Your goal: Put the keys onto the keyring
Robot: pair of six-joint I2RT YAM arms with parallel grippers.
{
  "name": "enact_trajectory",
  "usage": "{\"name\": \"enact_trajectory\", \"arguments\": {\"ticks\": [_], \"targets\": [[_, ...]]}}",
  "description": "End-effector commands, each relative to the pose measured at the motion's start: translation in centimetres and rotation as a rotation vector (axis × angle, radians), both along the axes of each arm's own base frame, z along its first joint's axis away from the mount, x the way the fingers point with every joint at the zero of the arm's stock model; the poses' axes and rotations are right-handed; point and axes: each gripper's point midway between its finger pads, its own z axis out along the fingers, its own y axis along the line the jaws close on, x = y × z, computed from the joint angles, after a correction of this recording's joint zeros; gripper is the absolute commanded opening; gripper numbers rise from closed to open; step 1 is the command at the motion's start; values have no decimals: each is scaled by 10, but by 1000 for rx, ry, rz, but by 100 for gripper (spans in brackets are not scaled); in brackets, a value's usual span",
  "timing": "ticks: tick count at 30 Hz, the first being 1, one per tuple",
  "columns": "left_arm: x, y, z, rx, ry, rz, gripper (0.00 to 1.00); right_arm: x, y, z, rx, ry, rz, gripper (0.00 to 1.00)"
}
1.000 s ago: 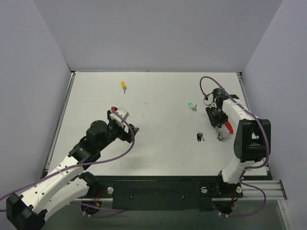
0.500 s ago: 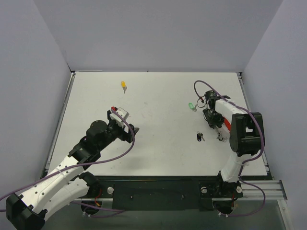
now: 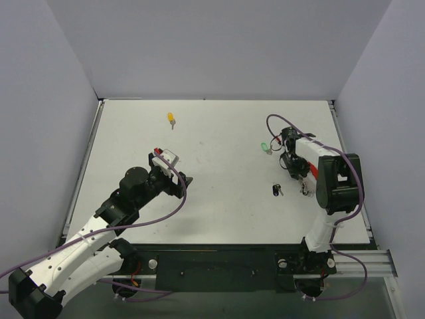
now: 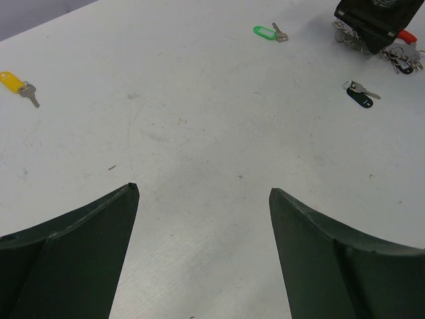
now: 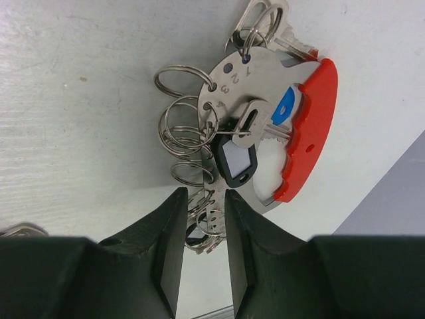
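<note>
Right end effector (image 5: pixel 202 199) sits directly over the keyring (image 5: pixel 265 86), fingers (image 5: pixel 166 226) narrowly apart astride its wire loops; grip unconfirmed. Left end effector (image 4: pixel 202 196) is open, empty, well apart.

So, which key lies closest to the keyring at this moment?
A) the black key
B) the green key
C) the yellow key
A: in the left wrist view the black key lies right beside the keyring, the green key is farther off, and the yellow key is farthest of all.
</note>
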Motion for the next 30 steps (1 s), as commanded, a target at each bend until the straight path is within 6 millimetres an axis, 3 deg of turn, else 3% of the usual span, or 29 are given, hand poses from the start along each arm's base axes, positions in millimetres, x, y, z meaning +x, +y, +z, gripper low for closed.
{"name": "enact_trajectory", "arguments": {"ticks": [1,3,4,6,8,10,16,21,26,30], "targets": [[2,-3,23,-32,-60,-16,90,-12,-10,23,-36,-1,1,27],[1,-3,23,-32,-61,-15,90,-20,1,32,80,14,37,34],[2,-2,24,-30,-64,-12,90,-22,18,38,207,-7,62,36],[2,-2,25,-31,-68,-11,90,-34,25,52,330,-8,114,43],[1,-1,24,-28,-66,-11,90,-47,17,61,402,-25,112,50],[2,-1,24,-29,-69,-10,90,-60,-4,62,441,-43,48,53],[0,-2,28,-39,-77,-18,90,-97,-29,38,395,24,-39,47],[-2,-2,29,-44,-83,-21,90,-96,-43,25,316,30,-46,43],[-3,-2,30,-41,-91,-24,90,-88,-38,15,273,83,14,38],[-3,-1,31,-39,-94,-20,90,-84,-46,12,184,111,20,34]]}}
